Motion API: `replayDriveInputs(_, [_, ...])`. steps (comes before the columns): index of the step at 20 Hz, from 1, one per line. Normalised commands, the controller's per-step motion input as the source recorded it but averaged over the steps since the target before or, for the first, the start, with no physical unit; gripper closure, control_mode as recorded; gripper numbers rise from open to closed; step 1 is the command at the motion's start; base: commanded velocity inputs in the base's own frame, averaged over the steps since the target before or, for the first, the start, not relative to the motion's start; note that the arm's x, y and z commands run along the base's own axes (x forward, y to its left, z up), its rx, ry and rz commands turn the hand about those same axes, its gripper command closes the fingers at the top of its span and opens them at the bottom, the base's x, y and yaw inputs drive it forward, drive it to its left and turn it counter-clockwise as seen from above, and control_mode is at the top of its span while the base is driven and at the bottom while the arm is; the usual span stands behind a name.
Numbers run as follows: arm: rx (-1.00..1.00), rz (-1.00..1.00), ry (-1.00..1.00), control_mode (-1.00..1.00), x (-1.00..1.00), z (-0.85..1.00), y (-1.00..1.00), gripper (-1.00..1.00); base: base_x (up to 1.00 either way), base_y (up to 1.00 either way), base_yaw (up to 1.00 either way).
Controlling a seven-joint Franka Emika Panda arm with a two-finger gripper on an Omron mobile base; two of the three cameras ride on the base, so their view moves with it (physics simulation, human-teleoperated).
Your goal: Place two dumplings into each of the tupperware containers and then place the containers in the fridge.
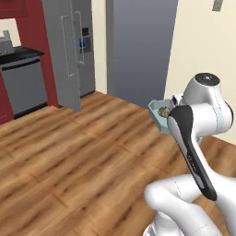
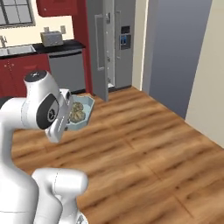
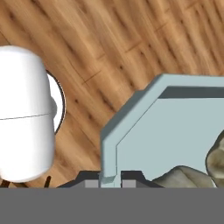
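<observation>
My gripper (image 3: 110, 181) is shut on the rim of the small pale blue tupperware container (image 3: 175, 127), holding it in the air above the wooden floor. In the base views the container (image 1: 158, 115) (image 2: 85, 110) sits at the end of my arm, partly hidden behind the hand. Tan, lumpy dumplings (image 2: 76, 113) (image 1: 162, 112) (image 3: 188, 177) lie inside it. The grey fridge (image 1: 83, 46) (image 2: 120, 41) stands across the room, with its thick door (image 1: 62, 55) (image 2: 98, 50) swung open toward me.
A grey dishwasher (image 1: 25, 85) (image 2: 66, 70) sits under a dark counter left of the fridge, among red cabinets. A toaster (image 2: 52, 38) stands on that counter. A tall grey wall panel (image 1: 138, 50) (image 2: 175, 57) rises to the right. Open wooden floor (image 1: 78, 152) lies between.
</observation>
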Motion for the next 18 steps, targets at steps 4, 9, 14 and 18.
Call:
replayDriveInputs(4, [0.00,0.00,0.00,1.00,0.00,0.00,0.00,1.00,1.00,-0.63,0.26])
replayDriveInputs(9, [0.00,0.00,0.00,1.00,0.00,0.00,0.00,1.00,1.00,-0.21,0.31])
replayDriveInputs(14, [0.00,0.00,0.00,1.00,0.00,0.00,0.00,1.00,1.00,0.12,0.00])
replayDriveInputs(18, [0.00,0.00,0.00,1.00,0.00,0.00,0.00,1.00,1.00,-0.38,0.05])
